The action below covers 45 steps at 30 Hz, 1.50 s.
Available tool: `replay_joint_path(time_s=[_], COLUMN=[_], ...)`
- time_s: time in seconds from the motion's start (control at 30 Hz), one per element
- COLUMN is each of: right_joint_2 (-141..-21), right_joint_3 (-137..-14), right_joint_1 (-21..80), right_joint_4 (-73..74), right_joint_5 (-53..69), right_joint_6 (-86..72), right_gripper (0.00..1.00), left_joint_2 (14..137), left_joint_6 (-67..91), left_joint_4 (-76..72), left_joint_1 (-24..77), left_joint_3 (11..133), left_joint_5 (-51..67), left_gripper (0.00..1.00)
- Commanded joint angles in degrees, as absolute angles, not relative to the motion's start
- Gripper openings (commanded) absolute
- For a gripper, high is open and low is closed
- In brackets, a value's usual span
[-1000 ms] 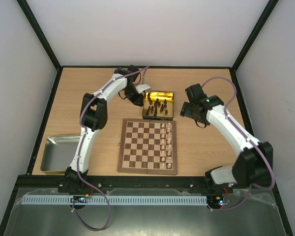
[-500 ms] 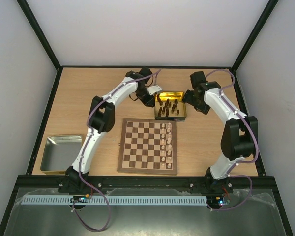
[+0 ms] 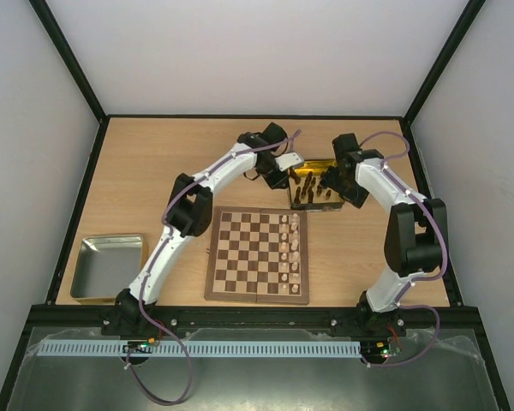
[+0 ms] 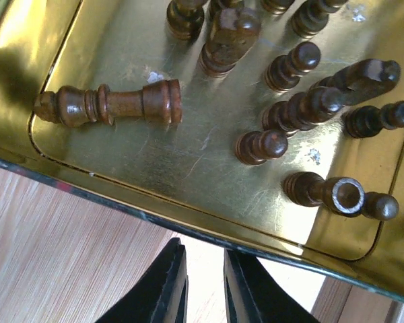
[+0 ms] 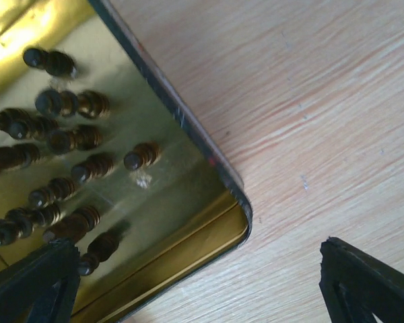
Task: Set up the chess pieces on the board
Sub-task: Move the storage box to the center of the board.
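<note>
**Both claws at the tray, dark men waiting**

The board (image 3: 257, 299) sits by the table's (image 3: 137, 188) near edge, with cream pieces (image 3: 295, 248) lined down its right side. The dark pieces (image 4: 303, 108) are all in the gold tray (image 5: 182, 121), just past the board's far right corner.

My left gripper (image 4: 202, 256) hangs just outside the tray's left edge, fingers pinched almost together, nothing between them. Just over that rim lies a toppled dark piece (image 4: 111, 105). Its length runs along the edge, the same way my fingers shut, so I reckon a wrist turn comes first.

My right gripper (image 5: 195, 256) is spread wide astride a right-side tray corner, holding nothing. Left is nearer that piece.
</note>
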<state>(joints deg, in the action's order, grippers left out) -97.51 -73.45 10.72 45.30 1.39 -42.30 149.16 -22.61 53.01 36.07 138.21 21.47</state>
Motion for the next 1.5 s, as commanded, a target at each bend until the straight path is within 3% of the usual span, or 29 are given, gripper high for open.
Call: replay_joint_path(time_s=[0.0,0.77,1.13,1.47], right_joint_2=[-96.87,-90.26,-88.41,-88.22], right_joint_3=[-71.15,-62.17,-57.2,-61.26], right_joint_1=[9.83,7.9,7.8,7.51], right_joint_4=[44.76,43.01,41.01,40.94], right_joint_5=[-0.19,-0.02,0.62,-0.61], right_joint_6=[-43.64,-45.53,-45.67,-46.34], right_gripper=[0.93,0.9,0.89,0.9], left_joint_2=[151.25,153.13,149.35,144.05], left_joint_6=[-21.27,-19.75,-19.21,-21.06], left_joint_4=[49.66,44.61,45.47,47.93], left_joint_1=[38.01,45.22,42.17,39.81], left_joint_3=[140.7,143.08,139.44,136.19], left_joint_5=[20.41,17.14,14.46,17.16], left_gripper=[0.18,0.22,0.38,0.35])
